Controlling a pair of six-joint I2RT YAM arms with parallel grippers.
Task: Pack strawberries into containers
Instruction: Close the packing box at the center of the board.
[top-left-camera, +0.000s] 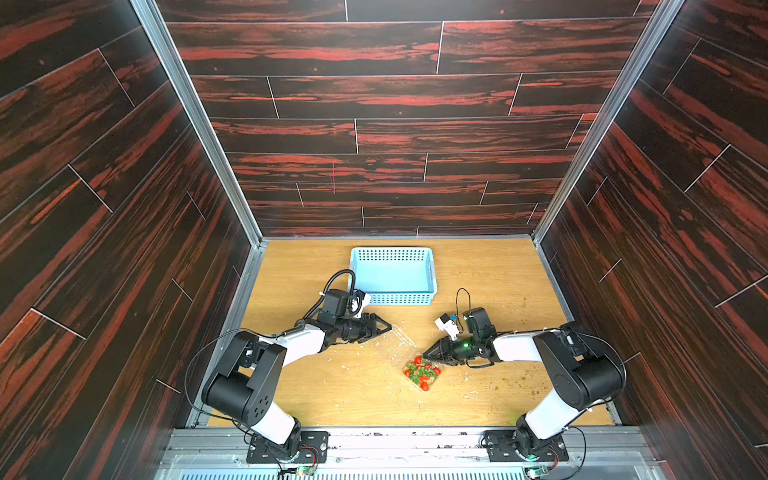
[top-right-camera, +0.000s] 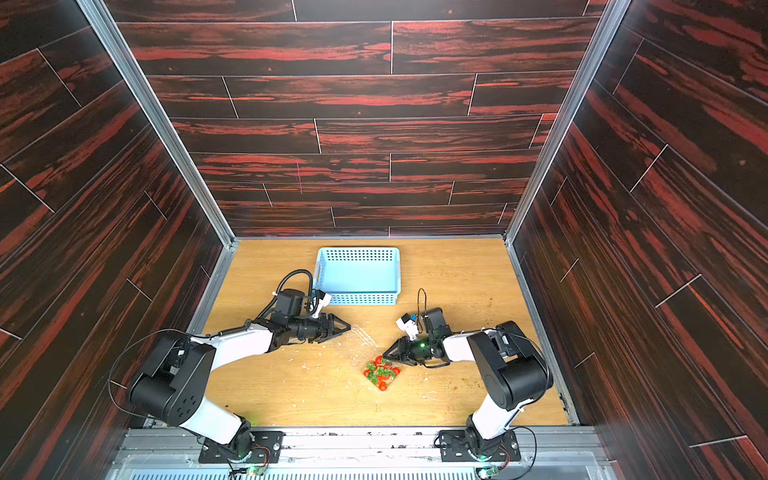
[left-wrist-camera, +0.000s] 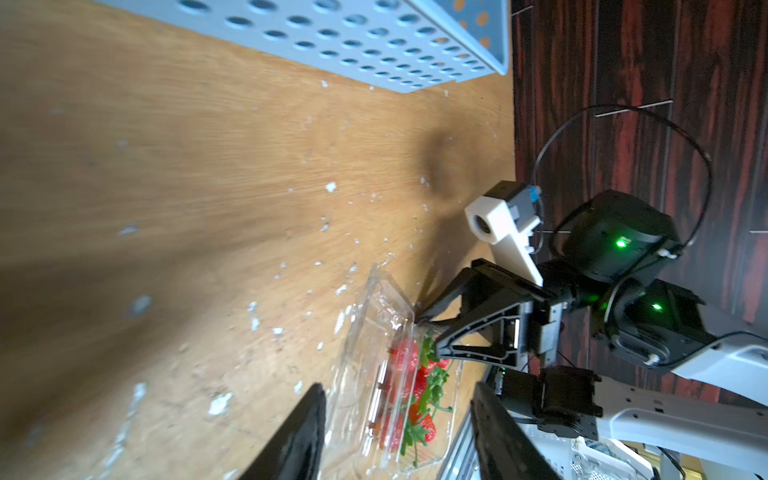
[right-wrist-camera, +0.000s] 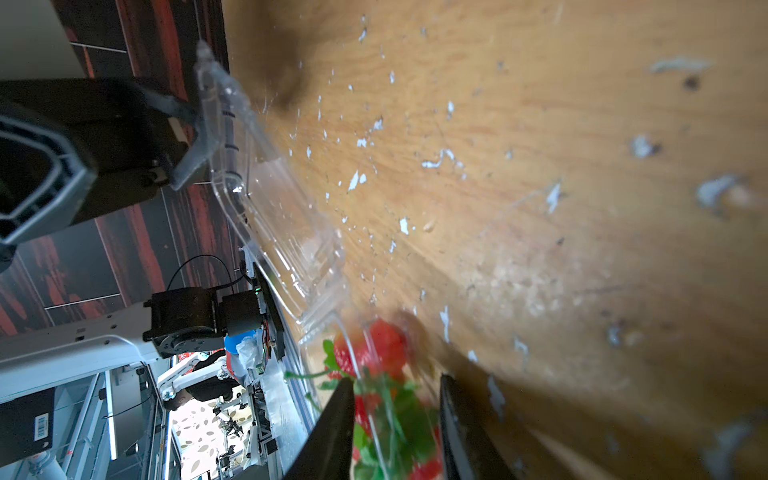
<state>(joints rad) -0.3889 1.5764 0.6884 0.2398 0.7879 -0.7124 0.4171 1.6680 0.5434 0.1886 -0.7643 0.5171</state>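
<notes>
Worktop: bare wood on every side of the box; only pale flecks and crumbs lie on it; there is free room toward the front and both sides.
Basket: light blue, perforated, no berries visible in it; well apart at the back, out of any path.
Left hand: turned on its side, with its tips at the lid's free edge; the jaws stand partly apart; whether they press the plastic cannot be told.
Right hand: nearer to the berries, its tips at the box's back corner; the jaws stand apart astride the rim; a grip cannot be told.
Clamshell box: mid-worktop, between the hands; box and lid run in one diagonal line from the left hand's tips toward the front.
Lid: open, raised off the wood, slanting away from the box toward the left hand; closing it likely means folding it over toward the right hand, whose tips probably stand in that swing.
Strawberries: all those in view lie inside the box.
</notes>
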